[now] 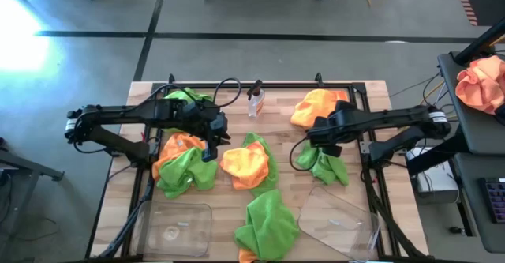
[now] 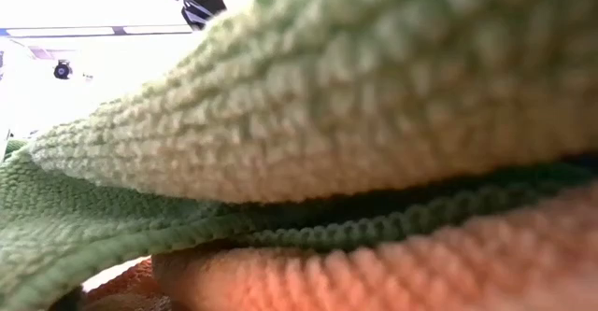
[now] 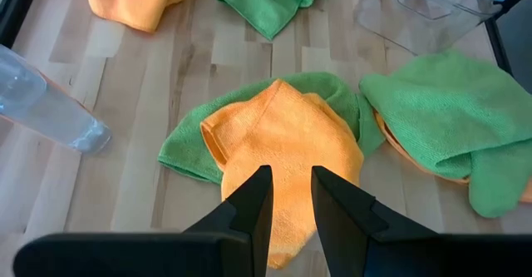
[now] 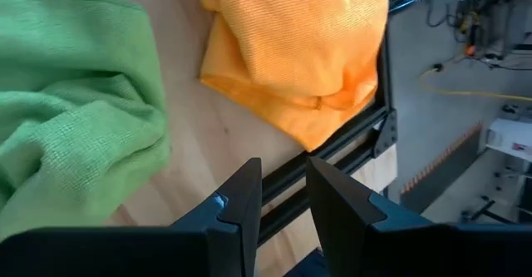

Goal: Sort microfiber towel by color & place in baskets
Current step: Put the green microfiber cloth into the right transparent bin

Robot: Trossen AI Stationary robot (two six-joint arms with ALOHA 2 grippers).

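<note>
**Lime and orange towels waiting, both bins bare**

You are facing unsorted microfiber towels [image 1: 251, 165] strewn mid-table; neither clear basket [image 1: 178, 227] at the near edge is holding any. Left gripper [image 3: 289, 195] and right gripper [image 4: 279, 195] are hovering, jaws narrowly parted, gripping nothing.

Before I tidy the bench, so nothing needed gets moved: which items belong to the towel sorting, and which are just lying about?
Belongs to the job:
green towels
orange towels
left basket
right basket

Just lying about:
spray bottle
peach cloth bundle, off the table
</note>
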